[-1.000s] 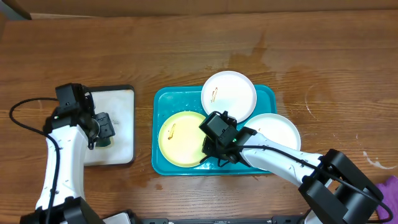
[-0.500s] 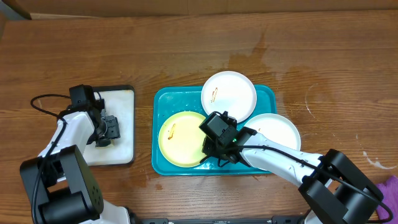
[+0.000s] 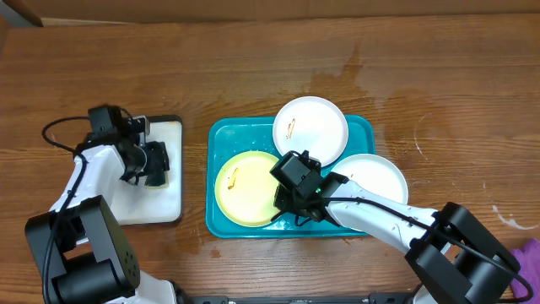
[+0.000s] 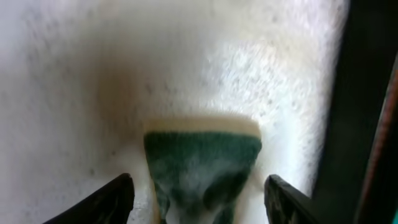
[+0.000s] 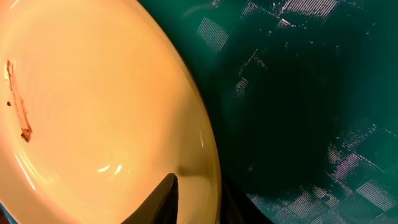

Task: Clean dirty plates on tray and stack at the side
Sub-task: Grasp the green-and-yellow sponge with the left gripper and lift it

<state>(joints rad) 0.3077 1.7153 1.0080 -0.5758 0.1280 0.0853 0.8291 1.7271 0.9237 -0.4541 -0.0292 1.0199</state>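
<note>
The teal tray (image 3: 232,135) holds a yellow-green plate (image 3: 245,187) at its front left and a white plate (image 3: 310,127) at the back. A second white plate (image 3: 375,177) overlaps the tray's right rim. Each shows a small orange smear. My right gripper (image 3: 291,204) is part open around the yellow-green plate's right rim (image 5: 196,199), one finger on top and one beneath, over the tray (image 5: 298,93). My left gripper (image 3: 154,163) is open, low over a green and yellow sponge (image 4: 202,165), its fingers on either side (image 4: 199,205) and not touching it.
The sponge lies on a small white tray with a black rim (image 3: 160,198) at the left; its rim also shows in the left wrist view (image 4: 360,124). A purple object (image 3: 531,253) sits at the front right corner. A damp patch (image 3: 354,76) marks the wood behind the teal tray.
My left gripper has moved back and slightly right over the white tray, coming over the sponge. The right arm and the plates have not moved.
</note>
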